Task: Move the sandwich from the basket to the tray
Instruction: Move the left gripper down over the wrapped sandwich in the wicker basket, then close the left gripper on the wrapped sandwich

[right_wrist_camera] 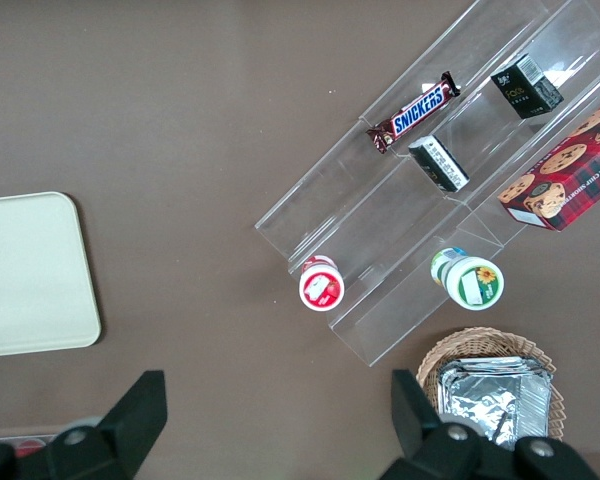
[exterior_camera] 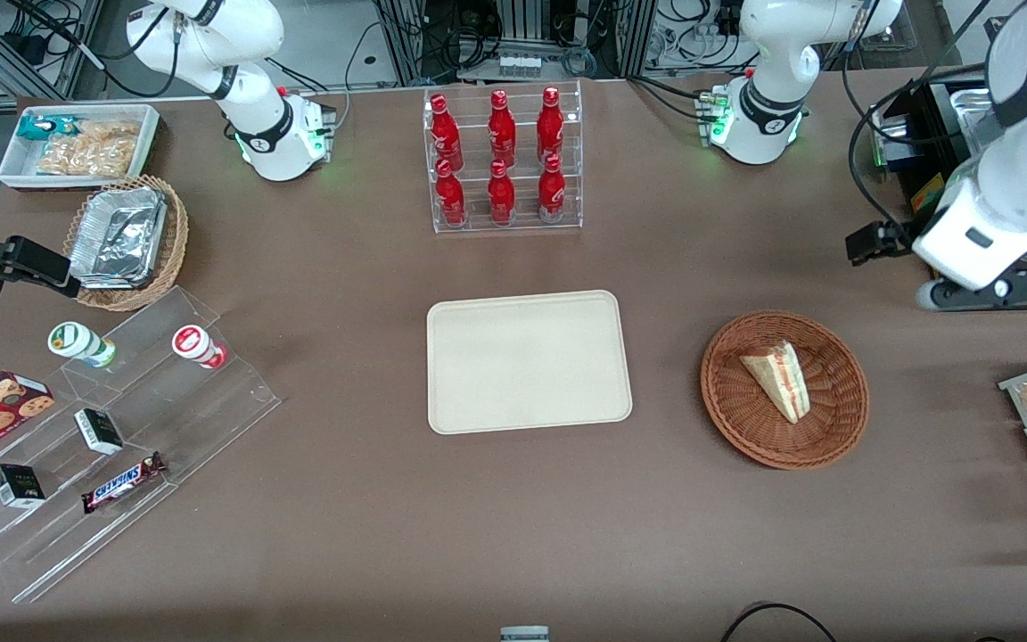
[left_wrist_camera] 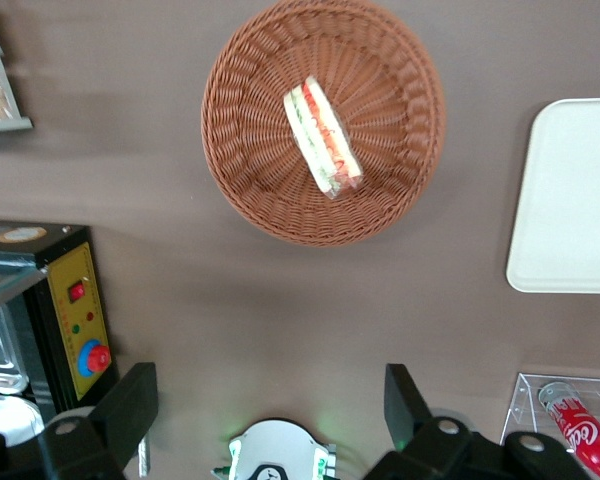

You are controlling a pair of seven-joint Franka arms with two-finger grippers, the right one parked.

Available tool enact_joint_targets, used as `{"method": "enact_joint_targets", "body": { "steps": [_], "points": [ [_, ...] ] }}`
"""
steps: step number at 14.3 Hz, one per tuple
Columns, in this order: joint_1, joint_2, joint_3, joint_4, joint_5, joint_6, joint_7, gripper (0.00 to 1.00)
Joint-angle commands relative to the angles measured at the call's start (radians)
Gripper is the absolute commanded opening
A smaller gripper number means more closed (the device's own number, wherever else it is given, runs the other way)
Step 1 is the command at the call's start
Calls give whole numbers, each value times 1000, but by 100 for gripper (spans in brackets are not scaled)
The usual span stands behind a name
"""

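Left wrist view shows my tool (left_wrist_camera: 270, 415) spread wide and empty, high above the surface, overlooking the wicker basket (left_wrist_camera: 240, 180). The sandwich (left_wrist_camera: 323, 137) lies flat in that basket; the cream tray (left_wrist_camera: 570, 200) beside the basket awaits it.

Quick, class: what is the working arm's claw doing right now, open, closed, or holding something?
Left arm's claw: open, holding nothing, raised well clear of the basket where the sandwich lies.
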Motion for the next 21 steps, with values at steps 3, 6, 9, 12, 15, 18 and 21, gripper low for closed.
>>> {"method": "enact_joint_targets", "body": {
  "steps": [3,6,9,12,15,18,21],
  "points": [
    [39,144,-13,-9,38,39,-59,100],
    [45,136,-13,-189,36,264,-214,100],
    [40,105,-14,-397,38,505,-402,100],
    [36,109,-19,-512,38,675,-605,100],
    [34,151,-19,-525,38,735,-739,100],
    [35,155,-19,-613,38,858,-741,100],
    [34,164,-19,-660,36,936,-741,100]
  ]
}}
